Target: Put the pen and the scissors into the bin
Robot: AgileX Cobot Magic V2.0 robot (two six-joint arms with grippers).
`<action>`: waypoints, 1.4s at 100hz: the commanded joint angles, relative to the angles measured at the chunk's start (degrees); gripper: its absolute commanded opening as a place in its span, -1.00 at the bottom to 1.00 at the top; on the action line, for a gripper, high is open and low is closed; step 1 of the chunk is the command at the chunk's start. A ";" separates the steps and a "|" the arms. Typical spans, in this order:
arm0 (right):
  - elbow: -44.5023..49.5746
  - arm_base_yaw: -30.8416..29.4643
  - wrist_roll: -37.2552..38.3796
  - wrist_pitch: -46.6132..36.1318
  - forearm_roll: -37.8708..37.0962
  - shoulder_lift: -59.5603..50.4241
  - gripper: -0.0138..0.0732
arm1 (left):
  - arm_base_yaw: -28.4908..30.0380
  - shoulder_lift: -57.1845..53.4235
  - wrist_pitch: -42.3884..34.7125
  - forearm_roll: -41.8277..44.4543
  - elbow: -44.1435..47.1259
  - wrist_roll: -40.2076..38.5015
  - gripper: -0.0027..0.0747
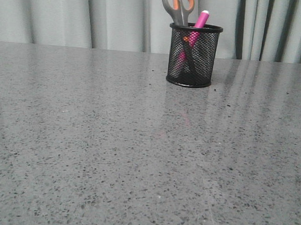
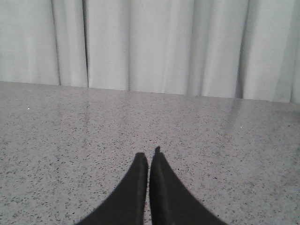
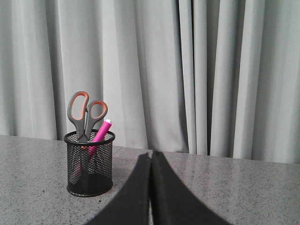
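The black mesh bin (image 1: 193,56) stands upright at the back of the table, right of centre. The scissors (image 1: 178,5) stand in it, grey-and-orange handles up. The pink pen (image 1: 200,20) leans in it beside them, white end up. In the right wrist view the bin (image 3: 89,164), scissors (image 3: 86,112) and pen (image 3: 101,131) show ahead of my right gripper (image 3: 150,153), which is shut and empty, apart from the bin. My left gripper (image 2: 149,157) is shut and empty over bare table. Neither gripper shows in the front view.
The grey speckled table (image 1: 137,153) runs back to a pale grey curtain (image 1: 69,12). The same curtain hangs behind the table in both wrist views.
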 commanded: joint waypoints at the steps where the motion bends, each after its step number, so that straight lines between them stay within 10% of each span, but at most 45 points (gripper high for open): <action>1: -1.26 -0.84 -0.25 -1.65 -0.28 -0.09 -0.86 | -0.38 -1.81 -4.53 -0.44 2.54 -0.77 -0.98; 17: -0.14 -5.40 0.34 14.06 -0.65 -5.46 -0.86 | -0.38 -1.81 -4.53 -0.44 2.54 -0.77 -0.98; 50: 4.69 -8.05 2.78 20.60 -5.61 -12.47 -0.86 | -0.38 -1.81 -4.53 -0.44 2.54 -0.77 -0.98; 140: 4.69 -8.27 2.78 21.78 -6.17 -12.47 -0.86 | -0.38 -1.81 -4.53 -0.44 2.54 -0.77 -0.98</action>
